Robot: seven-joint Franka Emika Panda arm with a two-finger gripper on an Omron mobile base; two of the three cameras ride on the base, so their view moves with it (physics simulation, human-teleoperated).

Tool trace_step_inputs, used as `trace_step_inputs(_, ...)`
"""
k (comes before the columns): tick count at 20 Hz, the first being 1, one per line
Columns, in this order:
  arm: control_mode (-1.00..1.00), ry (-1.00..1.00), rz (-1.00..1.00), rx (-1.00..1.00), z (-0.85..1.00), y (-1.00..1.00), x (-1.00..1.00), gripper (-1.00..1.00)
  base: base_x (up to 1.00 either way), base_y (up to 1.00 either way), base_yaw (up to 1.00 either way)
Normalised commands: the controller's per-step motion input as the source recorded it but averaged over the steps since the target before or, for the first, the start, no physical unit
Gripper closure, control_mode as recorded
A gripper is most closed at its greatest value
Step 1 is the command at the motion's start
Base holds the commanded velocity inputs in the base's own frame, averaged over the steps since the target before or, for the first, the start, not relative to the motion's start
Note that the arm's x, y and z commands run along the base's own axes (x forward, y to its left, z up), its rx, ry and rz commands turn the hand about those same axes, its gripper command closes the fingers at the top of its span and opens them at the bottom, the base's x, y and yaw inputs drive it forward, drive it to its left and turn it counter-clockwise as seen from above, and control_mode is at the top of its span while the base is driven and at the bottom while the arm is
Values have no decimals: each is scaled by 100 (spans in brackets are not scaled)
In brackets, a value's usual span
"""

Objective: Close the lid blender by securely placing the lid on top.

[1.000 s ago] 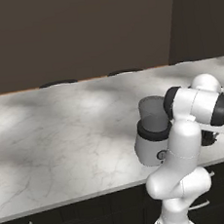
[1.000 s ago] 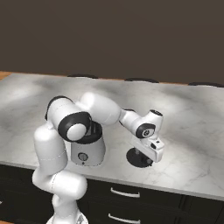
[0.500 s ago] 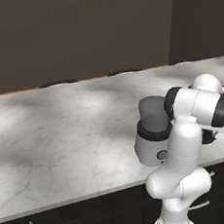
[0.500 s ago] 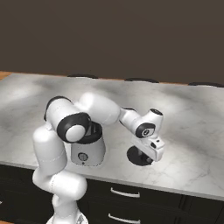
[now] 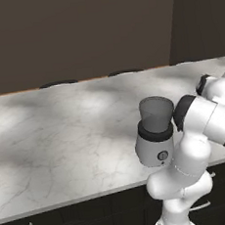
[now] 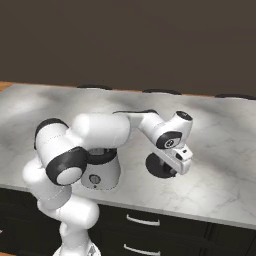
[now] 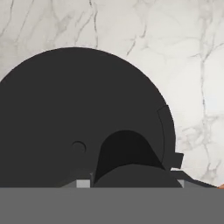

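Observation:
The blender (image 5: 155, 138) stands near the counter's front edge, its grey jar (image 5: 156, 112) open at the top. In the right base view its silver-white base (image 6: 102, 173) shows partly behind my arm. The lid (image 6: 156, 165), a dark round cap, is held up off the marble to the blender's right. My gripper (image 6: 172, 169) points down onto it. In the hand view the lid (image 7: 65, 113) looms large, its knob (image 7: 127, 153) sits between my fingertips (image 7: 83, 183), and the gripper (image 7: 130, 183) is shut on that knob.
The marble counter (image 5: 62, 134) stretches wide to the left and behind the blender. A dark wall (image 6: 130, 45) backs it. Dark drawers with pale handles (image 6: 142, 220) run under the front edge. My own arm (image 6: 100, 132) crosses in front of the blender.
The hand has risen, carrying the lid up with it. The blender rests where it was.

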Motion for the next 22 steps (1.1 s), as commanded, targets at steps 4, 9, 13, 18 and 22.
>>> trace_step_inputs(4,-100,-11,0,-2,100,10,-13,100,0,0,0)
trace_step_inputs(9,-100,-17,3,-6,100,18,-16,100,0,0,0)
trace_step_inputs(13,-100,-25,3,-7,90,31,-33,100,0,0,0)
trace_step_inputs(18,-100,-24,6,-6,64,57,-21,100,0,0,0)
trace_step_inputs(22,-100,-8,12,-7,34,87,0,100,0,0,0)
